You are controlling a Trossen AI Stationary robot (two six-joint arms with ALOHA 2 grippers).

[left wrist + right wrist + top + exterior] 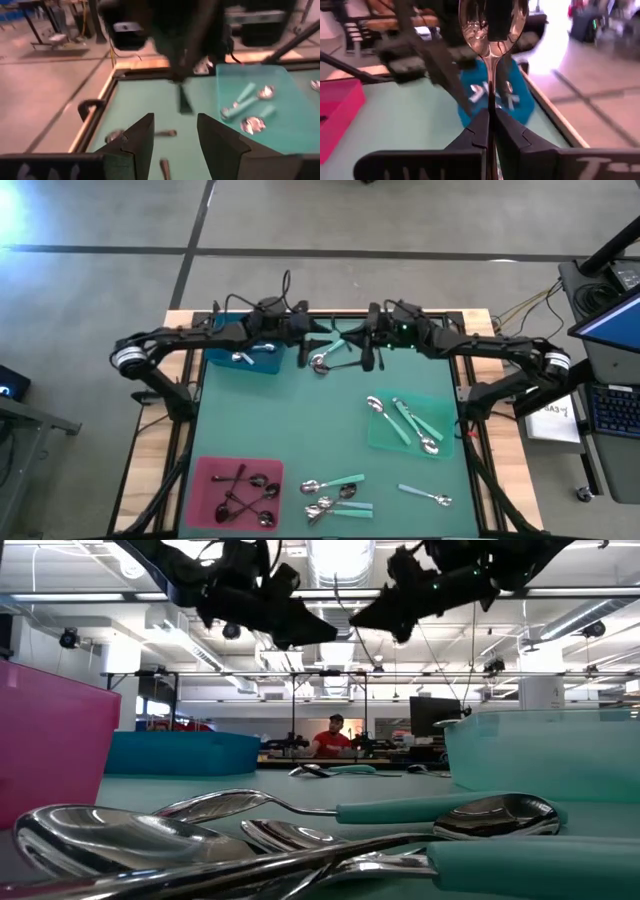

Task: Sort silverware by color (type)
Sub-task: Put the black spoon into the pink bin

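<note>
Two grippers hang close together over the far edge of the green mat (300, 420), near its middle. The right gripper (491, 131) has its fingers pressed tight on the thin stem of a silver spoon (492, 25), whose shiny bowl stands out beyond the fingertips. From above, this spoon (322, 362) shows its bowl between the two grippers. The left gripper (175, 131) holds nothing, its fingers partly open, and it hangs over the inner end of the blue tray at the far left corner of the mat. That tray holds silver pieces, though how many is hard to tell from above.

The rest of the spoons lie elsewhere on the mat. The green tray (378, 435), by the right edge, holds several mint spoons (412, 420). The pink tray (205, 478), at the near left corner, holds a cluster of black spoons (245, 490). A loose pile (335, 498) of mint-handled and silver spoons lies along the near edge, between the pink tray and the middle, and one mint spoon (425, 496) lies apart, closer to the near right corner.

Seen level with the table, the pile fills the foreground, and a person (330, 737) in red stands in the room beyond.
</note>
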